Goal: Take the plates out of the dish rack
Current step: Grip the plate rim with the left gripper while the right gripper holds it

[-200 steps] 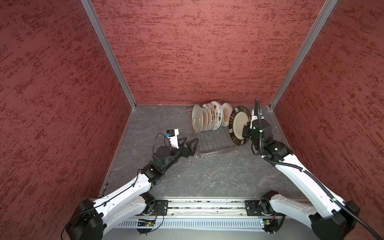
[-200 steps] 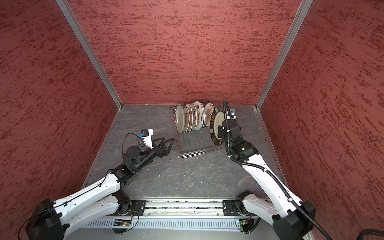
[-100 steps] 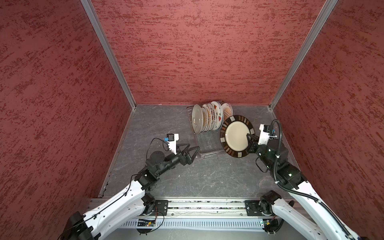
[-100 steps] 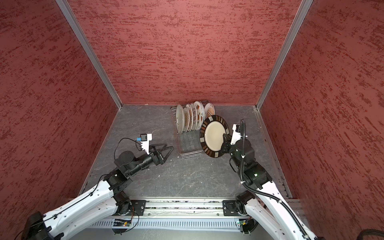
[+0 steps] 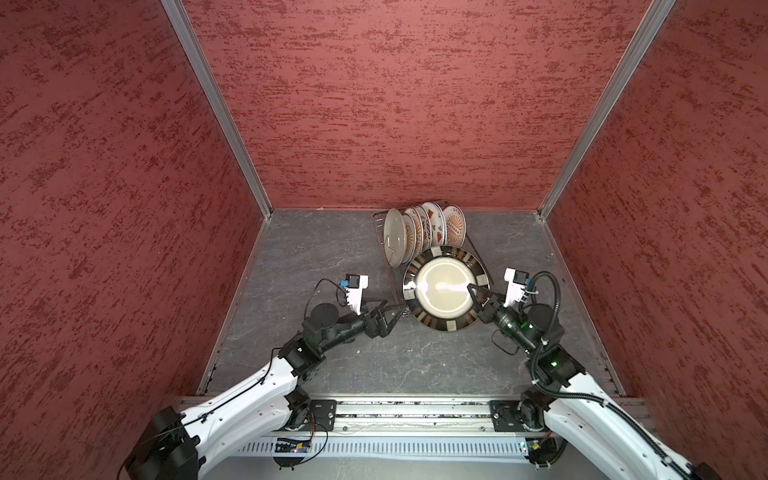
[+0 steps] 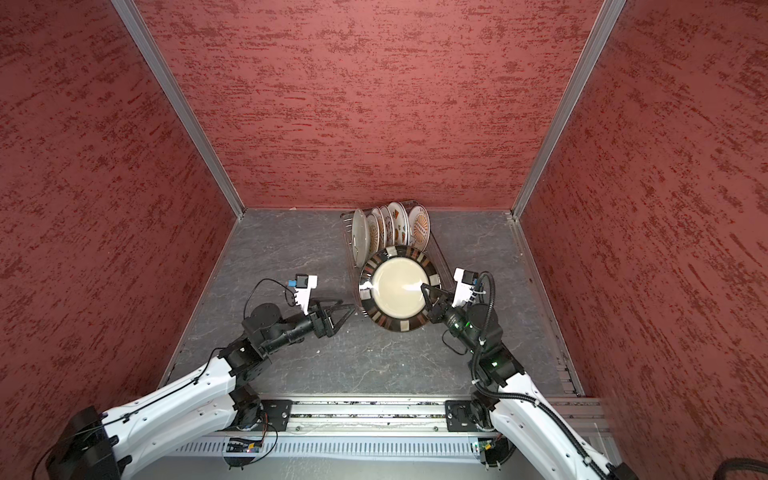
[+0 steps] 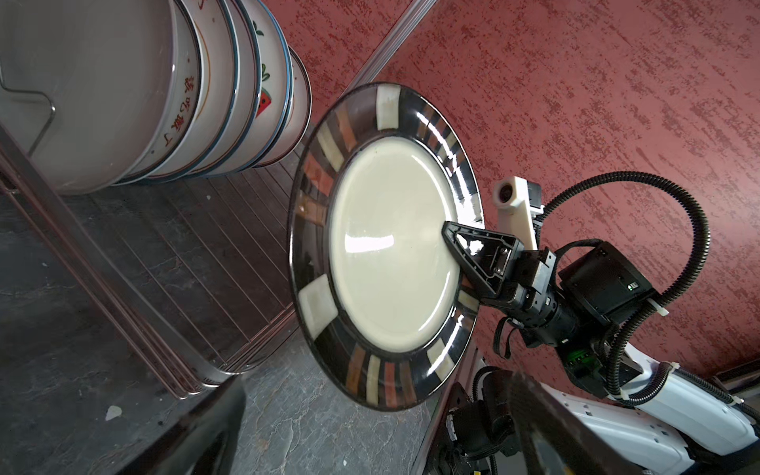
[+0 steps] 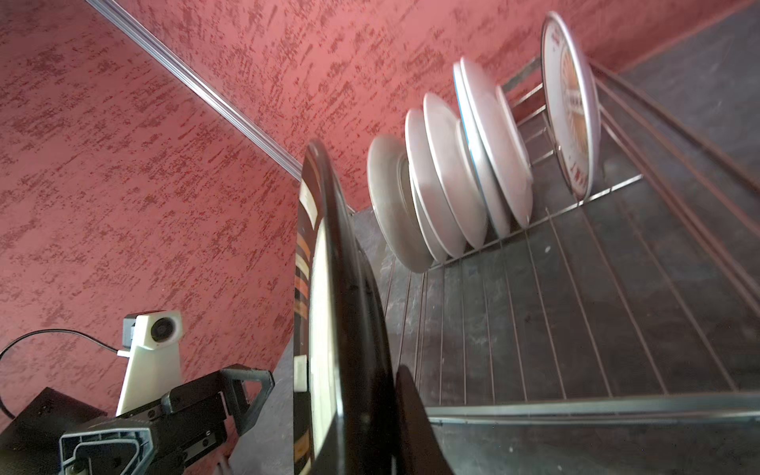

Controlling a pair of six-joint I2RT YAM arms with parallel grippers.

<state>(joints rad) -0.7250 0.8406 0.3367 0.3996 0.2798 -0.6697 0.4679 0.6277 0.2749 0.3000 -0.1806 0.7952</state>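
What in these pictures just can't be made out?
- Both top views: the lower finger of the right gripper, hidden under the dark-rimmed striped plate.
- Both top views: the count of plates in the dish rack; they overlap.
- Right wrist view: most of those plates' patterns, blurred, backs turned.

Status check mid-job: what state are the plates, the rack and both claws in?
dish rack: loaded at its far end only.
racked plates: standing on edge, leaning together.
striped plate: in the air, gripped at its rim.
right claw: shut on the striped plate.
left claw: open, empty, beside the striped plate.
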